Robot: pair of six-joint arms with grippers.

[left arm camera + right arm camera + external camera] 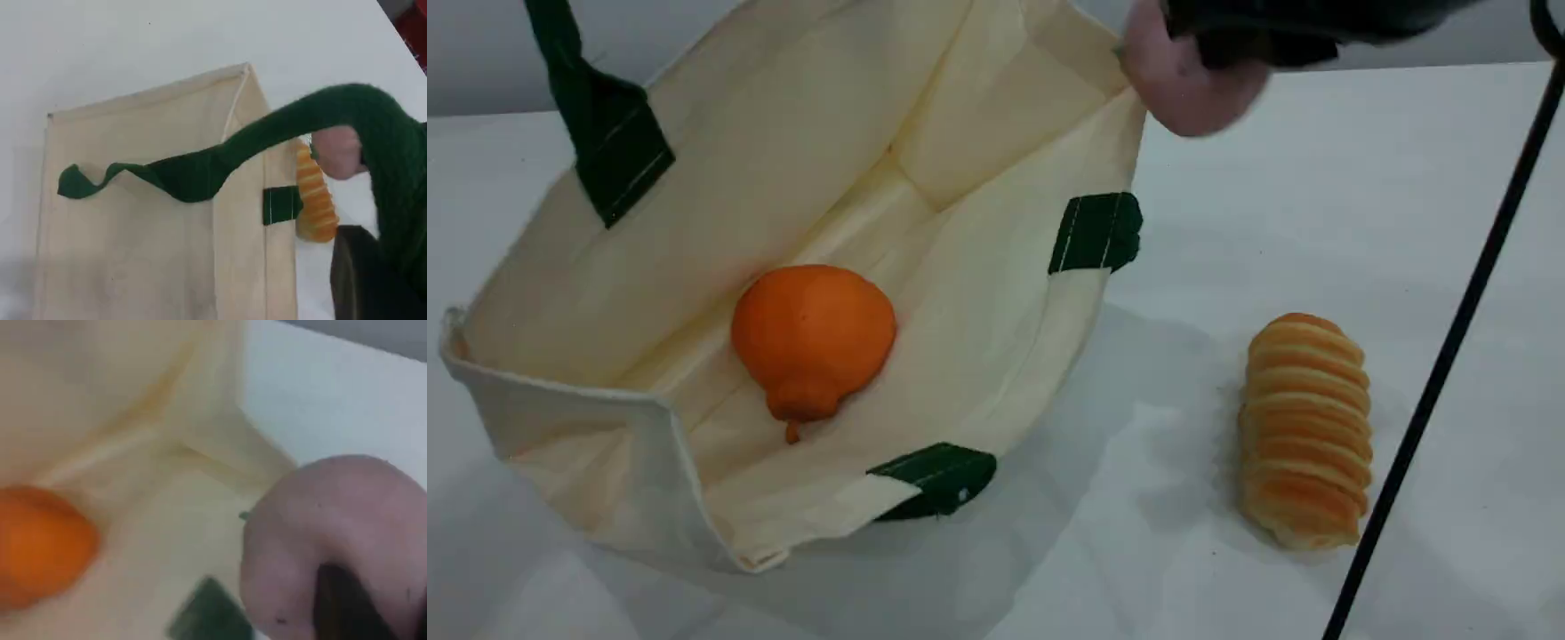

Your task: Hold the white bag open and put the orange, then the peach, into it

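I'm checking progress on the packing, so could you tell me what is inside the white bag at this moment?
Only the orange lies inside the white bag, on its floor. The peach is outside, held by the right gripper at the rim. The near wall hides a strip of the bag's floor.

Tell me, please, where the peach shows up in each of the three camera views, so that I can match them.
Scene view: the peach is at the top edge, right of centre, in the right gripper beside the white bag's rim.
Left wrist view: a pink blur at right, behind the green handle.
Right wrist view: it fills the lower right.
Shared landmark: the white bag, seen in all three.
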